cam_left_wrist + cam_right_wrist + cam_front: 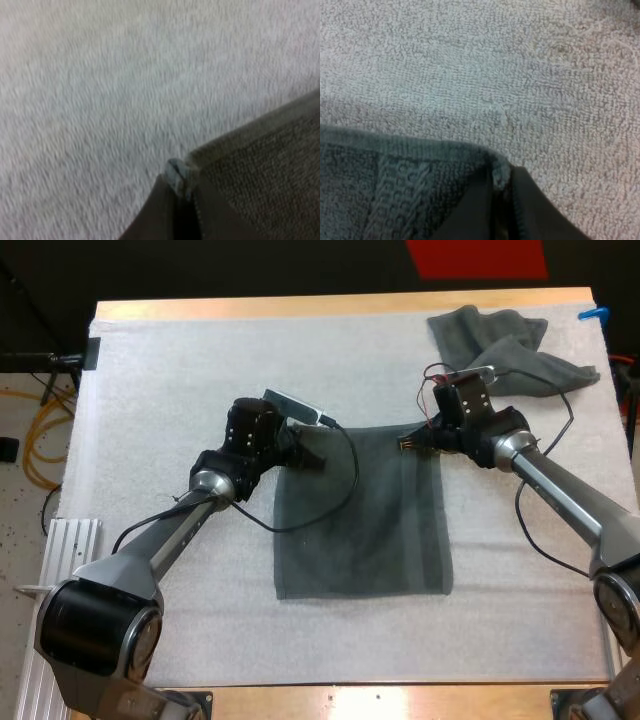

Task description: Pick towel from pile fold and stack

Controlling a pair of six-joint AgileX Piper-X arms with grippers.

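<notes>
Nearest the lens in the left wrist view, the left gripper (178,184) has its two black fingers pressed together on one corner of the towel (260,185), with the hem pinched between the tips. The right gripper (502,192) does the same at the other corner, closed on the cloth.

The high view shows that these are the two far corners. It also shows the towel lying flat, almost square, in the middle of the mat (180,370), its near edge toward the arms. I judge that the corners are held well apart so that the cloth lies stretched and without wrinkles. From this hold the far edge can be carried over to the near edge for the first fold, which is not yet begun.

The towel is dark grey-green terry with small loops and a woven band near one edge. It is soft and limp, so it would probably sag if only one corner went up. The mat is white with a fine rough grain, and it may drag a little on the cloth.

The pile (510,345), a crumpled towel of the same material, lies at the far right of the mat, beyond the right arm and apart from the flat towel.
</notes>
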